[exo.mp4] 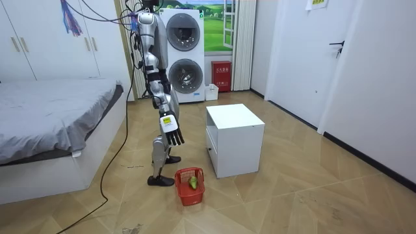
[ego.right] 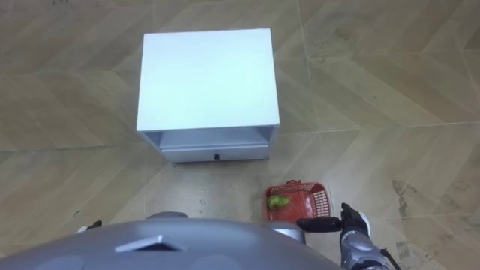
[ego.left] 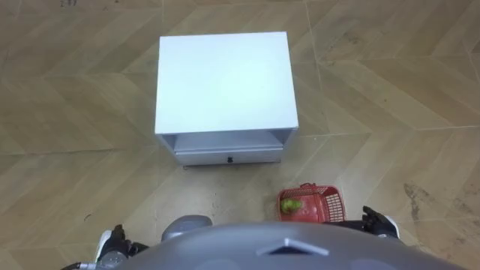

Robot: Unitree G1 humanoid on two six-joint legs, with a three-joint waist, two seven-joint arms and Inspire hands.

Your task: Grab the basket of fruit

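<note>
**Operator:** Location of the fruit basket (ego.left: pixel 326 205)?

**Technician:** On the floor (ego.left: pixel 405 90), just ahead of the robot on its right side. It is near the front right corner of the white cabinet (ego.left: pixel 223 79) but apart from it. One green fruit (ego.left: pixel 291 203) lies in the basket's left end.

**Operator:** Nearer hand, and its state?

**Technician:** The right hand (ego.left: pixel 379 223). It hangs just right of the basket and, per the room view, well above it. Its fingers are straight and relaxed and hold nothing. The left hand (ego.left: pixel 112 244) hangs on the far side of the body, and its finger state cannot be told.

**Operator:** Basket orientation?

**Technician:** The long axis runs across the robot's front, left to right. A handle (ego.left: pixel 306 186) seems to rise at the far rim, though it is too small to confirm.

**Operator:** Clearance for the reach?

**Technician:** The robot stands upright and the basket lies below and inboard of the right hand. The reach therefore calls for lowering the body and moving the hand down and leftward. There is open floor to the right of the basket and beyond it. The cabinet front is the only nearby obstruction, and the bed (exo.mp4: pixel 52 123) stands well apart behind the robot.
</note>
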